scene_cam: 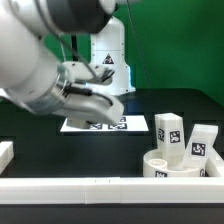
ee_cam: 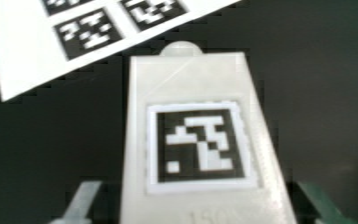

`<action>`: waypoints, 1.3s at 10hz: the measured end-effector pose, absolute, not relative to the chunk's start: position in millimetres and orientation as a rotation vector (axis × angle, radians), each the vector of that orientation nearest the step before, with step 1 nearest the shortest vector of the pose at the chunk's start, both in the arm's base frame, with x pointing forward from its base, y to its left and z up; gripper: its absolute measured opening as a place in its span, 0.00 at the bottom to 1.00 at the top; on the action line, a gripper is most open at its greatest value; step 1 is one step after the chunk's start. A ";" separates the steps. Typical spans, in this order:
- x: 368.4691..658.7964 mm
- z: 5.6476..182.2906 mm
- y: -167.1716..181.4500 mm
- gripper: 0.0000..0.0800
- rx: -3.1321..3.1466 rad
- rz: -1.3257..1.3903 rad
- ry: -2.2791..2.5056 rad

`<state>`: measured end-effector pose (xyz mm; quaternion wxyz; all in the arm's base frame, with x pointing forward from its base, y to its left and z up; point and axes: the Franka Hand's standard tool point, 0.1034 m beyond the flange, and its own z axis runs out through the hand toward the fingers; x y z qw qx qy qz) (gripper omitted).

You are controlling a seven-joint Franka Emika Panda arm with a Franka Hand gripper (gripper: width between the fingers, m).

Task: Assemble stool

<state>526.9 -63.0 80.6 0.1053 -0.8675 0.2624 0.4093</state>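
Fingers of your gripper sit clamped on either side of one white stool leg, whose square black-and-white tag faces the wrist camera; you can see the marker board lying on the dark table just beyond the leg's rounded end; in the exterior view the arm hides part of the held leg, but its lower end shows just under the gripper, over the marker board; toward that view's right, near the white border rail, stand two more legs, with the round seat disc beside them, touching or nearly so.
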 end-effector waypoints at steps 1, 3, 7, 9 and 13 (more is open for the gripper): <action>528.9 80.1 -59.4 0.42 -2.574 1.176 0.772; 535.7 77.7 -62.2 0.42 -2.601 1.124 0.780; 559.4 84.6 -52.2 0.42 -2.732 0.802 0.800; 577.8 95.0 -31.8 0.42 -2.810 0.621 0.818; 594.5 94.2 -22.2 0.42 -2.910 0.215 0.833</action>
